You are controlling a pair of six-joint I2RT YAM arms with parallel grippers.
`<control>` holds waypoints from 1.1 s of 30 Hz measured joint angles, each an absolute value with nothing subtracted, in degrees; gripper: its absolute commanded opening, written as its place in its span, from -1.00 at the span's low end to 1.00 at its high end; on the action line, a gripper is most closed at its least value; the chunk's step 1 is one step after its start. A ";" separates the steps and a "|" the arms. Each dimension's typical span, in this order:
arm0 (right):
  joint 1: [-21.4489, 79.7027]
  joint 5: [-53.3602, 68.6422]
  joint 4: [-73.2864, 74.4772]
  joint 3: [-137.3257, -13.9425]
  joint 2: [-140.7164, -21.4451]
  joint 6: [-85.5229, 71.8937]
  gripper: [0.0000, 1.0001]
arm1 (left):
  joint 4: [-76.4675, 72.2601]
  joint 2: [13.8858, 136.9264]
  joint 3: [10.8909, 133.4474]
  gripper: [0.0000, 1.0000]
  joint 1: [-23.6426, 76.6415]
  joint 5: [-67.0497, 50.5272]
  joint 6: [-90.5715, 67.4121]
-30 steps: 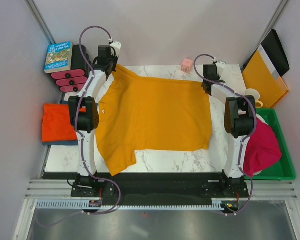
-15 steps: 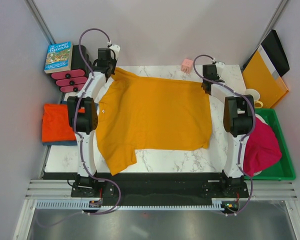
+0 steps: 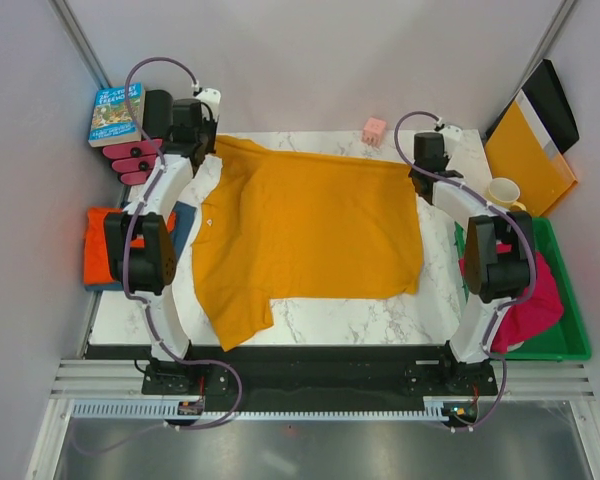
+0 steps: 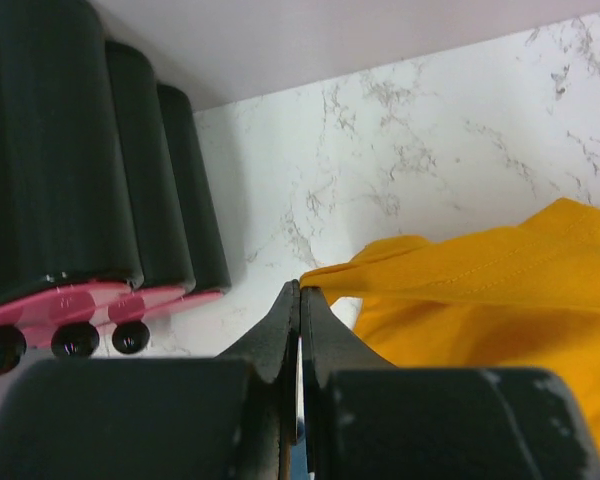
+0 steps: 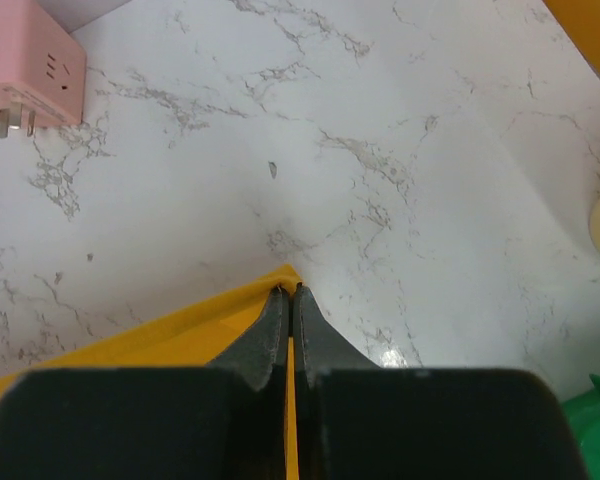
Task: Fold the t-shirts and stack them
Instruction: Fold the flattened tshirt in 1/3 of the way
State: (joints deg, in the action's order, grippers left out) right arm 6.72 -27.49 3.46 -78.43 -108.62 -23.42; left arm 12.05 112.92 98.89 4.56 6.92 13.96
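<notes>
The mustard-yellow t-shirt (image 3: 310,235) lies partly on the marble table (image 3: 330,320), its far edge held up by both grippers. My left gripper (image 3: 212,146) is at its far left sleeve, jaws shut, with the sleeve tip (image 4: 325,270) caught right at the fingertips (image 4: 300,288). My right gripper (image 3: 416,172) is shut on the shirt's far right corner (image 5: 285,275), and yellow cloth shows between its fingers. A red-orange t-shirt (image 3: 105,245) lies folded off the table's left side, over a dusty blue one (image 3: 185,222). The magenta-pink t-shirt (image 3: 525,300) is heaped in the green bin.
A book (image 3: 117,112) and black-and-pink cylinders (image 3: 140,160) (image 4: 80,160) stand at the back left. A pink plug (image 3: 374,130) (image 5: 30,75) sits at the table's far edge. The yellow-orange envelope folder (image 3: 525,150), a mug (image 3: 505,192) and the green bin (image 3: 572,320) are on the right.
Both grippers have moved up, the left one also a little to the left. The shirt's far edge is drawn wider between them.
</notes>
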 measured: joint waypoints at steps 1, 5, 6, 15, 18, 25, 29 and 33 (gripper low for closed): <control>6.94 -27.49 3.33 -77.54 -107.87 -23.55 -1.00 | 11.81 112.03 97.56 -0.96 4.51 6.90 13.87; 7.51 -27.51 3.51 -73.67 -105.41 -24.10 -1.00 | 11.64 108.81 92.01 -0.96 4.36 6.39 13.69; 7.55 -27.53 3.38 -72.97 -105.16 -24.27 -1.00 | 11.64 108.14 90.56 -0.96 4.29 6.26 13.69; 7.77 -27.51 4.56 -65.93 -103.94 -26.98 -1.00 | 11.42 103.74 79.64 -0.96 4.16 5.45 13.67; 7.77 -27.81 4.78 -64.99 -103.92 -28.03 -1.00 | 11.38 101.93 76.79 -0.97 4.19 5.41 13.56; 8.01 -28.42 5.34 -63.72 -103.98 -29.28 -1.00 | 11.46 95.66 69.91 -0.96 3.99 4.51 13.23; 8.01 -28.62 5.39 -64.03 -104.77 -29.87 -1.00 | 11.66 92.79 66.41 -0.96 3.88 3.88 13.15; 8.01 -28.82 6.00 -65.32 -107.02 -30.22 -1.00 | 11.94 90.91 62.94 -0.96 3.86 3.36 13.17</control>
State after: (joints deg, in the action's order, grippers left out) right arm 8.01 -28.82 6.00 -65.32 -107.02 -30.22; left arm 11.94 90.91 62.94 3.86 3.36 13.17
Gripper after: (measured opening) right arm 0.013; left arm 0.023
